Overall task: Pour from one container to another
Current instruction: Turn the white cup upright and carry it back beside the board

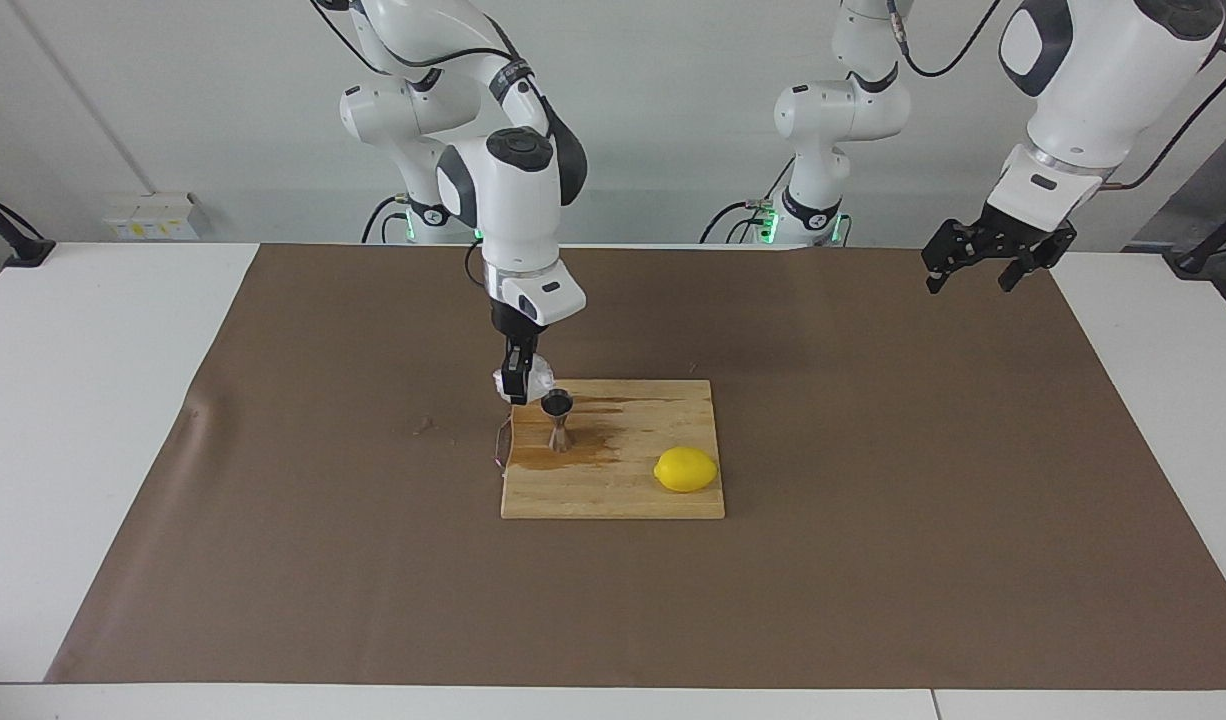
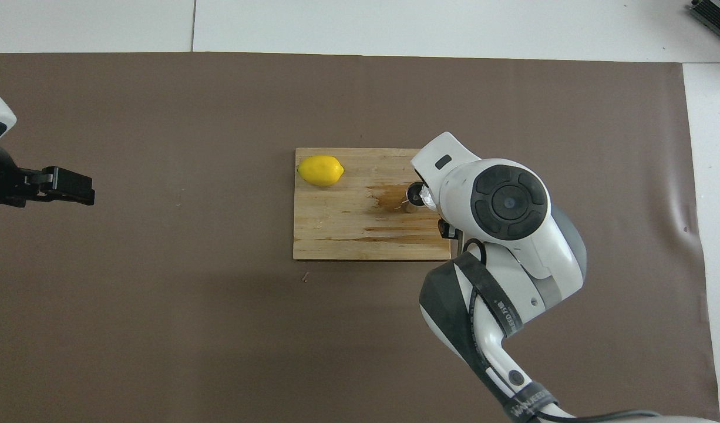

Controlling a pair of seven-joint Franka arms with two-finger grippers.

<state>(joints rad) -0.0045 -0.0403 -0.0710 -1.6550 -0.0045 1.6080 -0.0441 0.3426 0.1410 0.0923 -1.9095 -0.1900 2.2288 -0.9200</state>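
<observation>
Two containers matter here, and both sit at the right arm's end of the wooden cutting board. Going across the facing view from its left, my right gripper comes first: it points straight down and is clamped on the plastic cup, holding it in the air just beside the mouth of the jigger, over the board's edge. The cup looks thin, light and soft-walled, so I judge a hard squeeze would buckle it and spill; the ribbed side wall gives some bite, and a hold across the rim or upper wall seems the safest place. Whether anything is left in it, I cannot tell.

Next is the jigger itself, upright on the board, on a dark wet stain. It is stiff steel, smooth and likely slippery, narrow at the waist and small at the foot, so I expect it to tip easily if the cup knocks it; the waist would be the natural place to grip it.

Then comes the lemon, on the same board toward the left arm's end, apart from the jigger.

Last, my left gripper waits with its jaws spread and nothing in them, high above the surface near the brown mat's edge.
</observation>
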